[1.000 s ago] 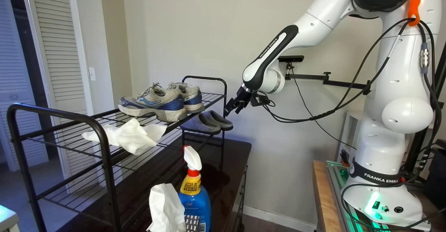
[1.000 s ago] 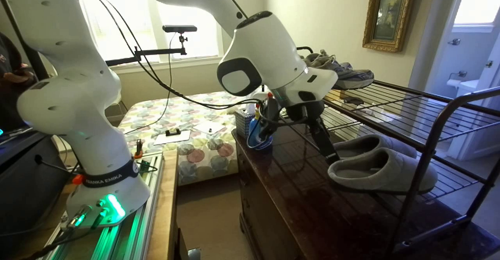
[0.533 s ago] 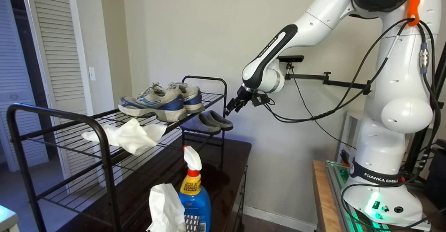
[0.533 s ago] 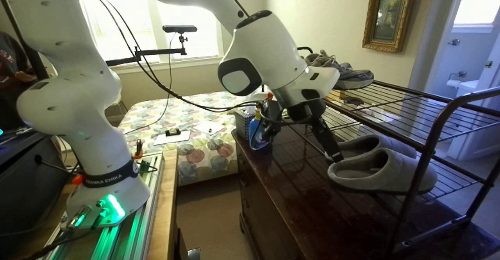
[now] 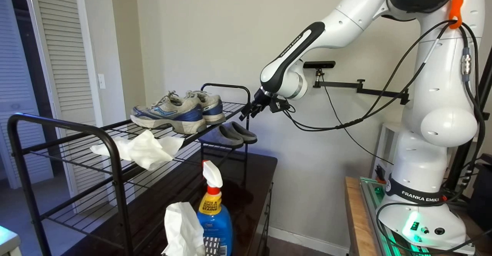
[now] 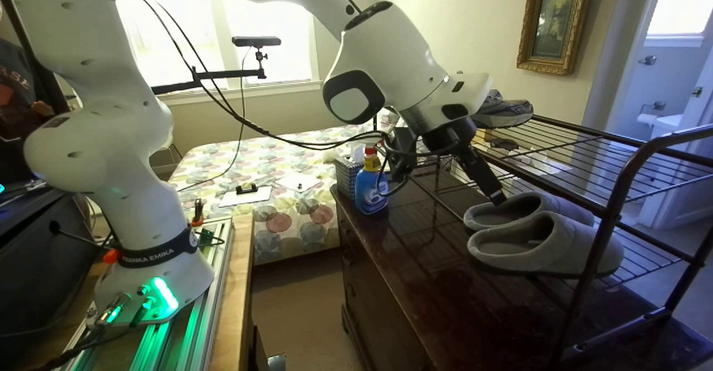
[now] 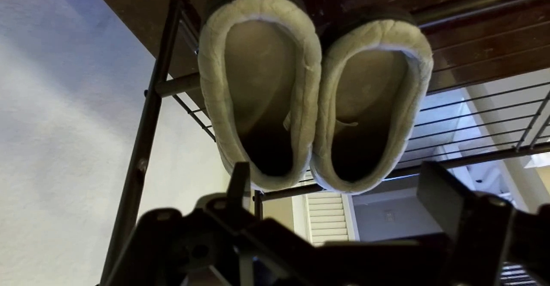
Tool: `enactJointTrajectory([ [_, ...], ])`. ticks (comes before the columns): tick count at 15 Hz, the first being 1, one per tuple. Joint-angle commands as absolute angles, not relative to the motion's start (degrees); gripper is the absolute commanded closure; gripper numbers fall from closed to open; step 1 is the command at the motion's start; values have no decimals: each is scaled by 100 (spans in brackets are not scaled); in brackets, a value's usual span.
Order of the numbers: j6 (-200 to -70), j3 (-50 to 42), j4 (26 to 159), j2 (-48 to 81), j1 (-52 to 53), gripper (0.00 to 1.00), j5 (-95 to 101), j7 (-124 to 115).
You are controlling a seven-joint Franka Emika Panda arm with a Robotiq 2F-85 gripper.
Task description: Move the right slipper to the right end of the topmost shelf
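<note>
The two dark grey slippers sit side by side on the lower wire tier, open heels toward the robot. The right slipper [image 5: 242, 132] is the one nearer the wall; it also shows in an exterior view [image 6: 557, 248] and in the wrist view [image 7: 258, 71]. The left slipper [image 7: 374, 71] is beside it. The topmost shelf [image 6: 535, 178] runs above them, its wall end [image 5: 232, 108] past the sneakers. My gripper [image 5: 246, 117] is open and empty, just above the slippers' heel openings; in the wrist view its fingers [image 7: 239, 183] stand wide apart. I cannot tell whether a fingertip touches a slipper.
Sneakers [image 5: 173, 113] and a white tissue [image 5: 146, 150] lie on the topmost shelf. The rack's end rail [image 6: 621, 187] rises beside the slippers. A blue spray bottle [image 6: 370, 190] and a tissue box [image 6: 346, 176] stand on the dark dresser [image 6: 445, 282]. The wall [image 7: 64, 191] is close beside the rack.
My gripper has moved forward toward the rack and slightly up, from in front of the slippers' heels to above them. The slippers have not moved.
</note>
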State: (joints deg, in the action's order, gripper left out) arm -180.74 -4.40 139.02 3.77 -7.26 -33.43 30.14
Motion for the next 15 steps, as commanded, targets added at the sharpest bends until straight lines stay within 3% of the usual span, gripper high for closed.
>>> enactJointTrajectory([
  [1,-18139,-448,13702,711,-845,0,-3441,3145],
  [15,-17670,900,13036,1332,-2649,0,-4232,5457],
])
